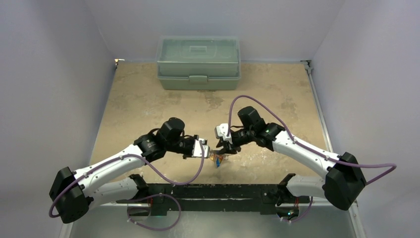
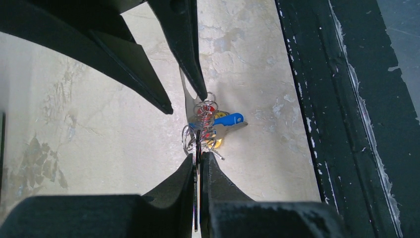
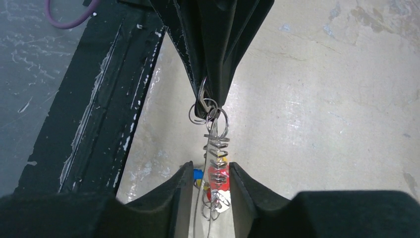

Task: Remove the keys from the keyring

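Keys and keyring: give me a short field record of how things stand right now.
keys: one bunch, strung between the two grippers
tags: blue tag, red tag, yellow tag
keyring: grey strip beside a right gripper finger, mostly hidden
left gripper: shut on a small ring of the keys
right gripper: jaws apart, keys between them
progress: no key seen apart from the bunch
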Controlling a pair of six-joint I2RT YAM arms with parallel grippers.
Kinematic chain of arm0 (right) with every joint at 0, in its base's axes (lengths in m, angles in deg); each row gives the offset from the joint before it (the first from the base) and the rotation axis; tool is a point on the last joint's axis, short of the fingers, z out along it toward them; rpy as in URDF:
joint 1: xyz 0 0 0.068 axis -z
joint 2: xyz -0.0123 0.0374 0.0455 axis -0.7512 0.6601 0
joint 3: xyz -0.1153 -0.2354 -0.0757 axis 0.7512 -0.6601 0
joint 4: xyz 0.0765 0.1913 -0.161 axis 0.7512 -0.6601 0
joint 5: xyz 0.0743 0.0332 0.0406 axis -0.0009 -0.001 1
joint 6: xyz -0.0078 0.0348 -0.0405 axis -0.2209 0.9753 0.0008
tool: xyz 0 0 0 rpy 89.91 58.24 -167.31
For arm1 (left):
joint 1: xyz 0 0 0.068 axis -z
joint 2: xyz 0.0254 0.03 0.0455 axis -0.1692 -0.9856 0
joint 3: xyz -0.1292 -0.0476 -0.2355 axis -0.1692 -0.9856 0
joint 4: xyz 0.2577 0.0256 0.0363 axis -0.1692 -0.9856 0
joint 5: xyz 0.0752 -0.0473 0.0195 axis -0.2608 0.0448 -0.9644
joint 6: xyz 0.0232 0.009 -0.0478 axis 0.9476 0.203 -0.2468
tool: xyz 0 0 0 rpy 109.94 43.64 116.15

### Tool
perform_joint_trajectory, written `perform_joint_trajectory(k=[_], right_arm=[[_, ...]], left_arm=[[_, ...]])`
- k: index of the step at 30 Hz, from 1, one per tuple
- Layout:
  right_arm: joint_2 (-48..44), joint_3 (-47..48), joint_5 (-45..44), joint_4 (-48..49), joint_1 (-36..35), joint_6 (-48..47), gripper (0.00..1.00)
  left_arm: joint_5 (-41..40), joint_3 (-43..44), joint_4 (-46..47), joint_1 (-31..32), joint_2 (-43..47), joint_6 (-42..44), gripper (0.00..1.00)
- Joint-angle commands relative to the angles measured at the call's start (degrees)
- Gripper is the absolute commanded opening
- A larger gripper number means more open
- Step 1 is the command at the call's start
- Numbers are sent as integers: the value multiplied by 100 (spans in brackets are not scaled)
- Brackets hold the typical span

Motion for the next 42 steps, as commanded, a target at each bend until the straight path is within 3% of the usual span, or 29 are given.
perform_joint_trajectory(k=[1, 3, 7, 15, 23, 28, 34, 42], right_arm=[[-111, 187, 64, 111, 15, 17, 44], [-126, 257, -100, 153, 15, 130, 52], [-152, 483, -323, 134, 15, 333, 55], [-174, 462, -692, 240, 69, 539, 53], [-110, 337, -1172, 740, 234, 915, 46], [-56, 438, -627, 607, 432, 774, 43], [-56, 512, 307, 38, 447, 20, 40], [5, 690, 658, -345, 296, -253, 42]], left_arm=[[2, 246, -45, -15, -8, 242, 0], [-65, 318, -37, -15, -27, 241, 0], [-160, 718, -298, -21, -253, 12, 0], [38, 845, -632, -15, -259, -17, 0], [132, 1287, -835, -18, -636, -941, 0], [148, 1292, -952, -75, -667, -1008, 0], [141, 1257, -1034, -187, -676, -441, 0], [302, 1229, -1074, -223, -718, -180, 0]])
